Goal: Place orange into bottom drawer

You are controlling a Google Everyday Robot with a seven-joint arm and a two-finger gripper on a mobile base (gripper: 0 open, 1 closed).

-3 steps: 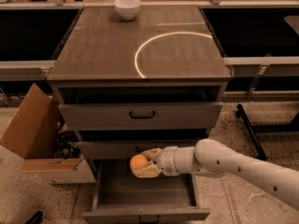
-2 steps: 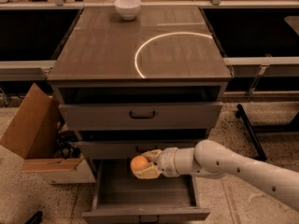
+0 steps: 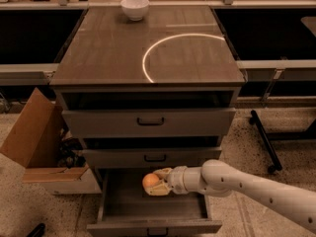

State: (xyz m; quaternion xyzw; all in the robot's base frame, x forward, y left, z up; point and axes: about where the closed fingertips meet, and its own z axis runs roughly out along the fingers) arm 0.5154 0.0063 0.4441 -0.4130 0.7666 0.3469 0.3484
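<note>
**Desk:** What is the gripper (image 3: 154,182) doing in this one?

**Photographer:** It is reaching in from the right of the frame on the white arm (image 3: 247,187). It is hanging inside the open bottom drawer (image 3: 163,210), just below the front of the middle drawer (image 3: 155,158). The fingers (image 3: 161,172) are pinching the orange (image 3: 150,180) between them.

**Desk:** So the orange is not lying in the drawer yet?

**Photographer:** It is looking that way. The fruit is sitting in the grip toward the back of the drawer, left of centre. Whether it is touching the floor cannot be told.

**Desk:** What is the release calling for?

**Photographer:** By this reading, the arm is needing to bring the fruit low before the fingers are spreading. A round orange is likely to roll if dropped from any height. The drawer walls are helping here, boxing in anything that rolls. The tighter worry is overhead, where the middle drawer front is sitting close above the wrist. That is making a level pull toward the drawer's front safer than a lift.

**Desk:** Anything else in shot?

**Photographer:** A white bowl (image 3: 135,7) is standing at the far edge of the cabinet's top surface (image 3: 98,53), well apart from the action. A cardboard box (image 3: 37,142) is lying open on the ground beside the cabinet.
</note>
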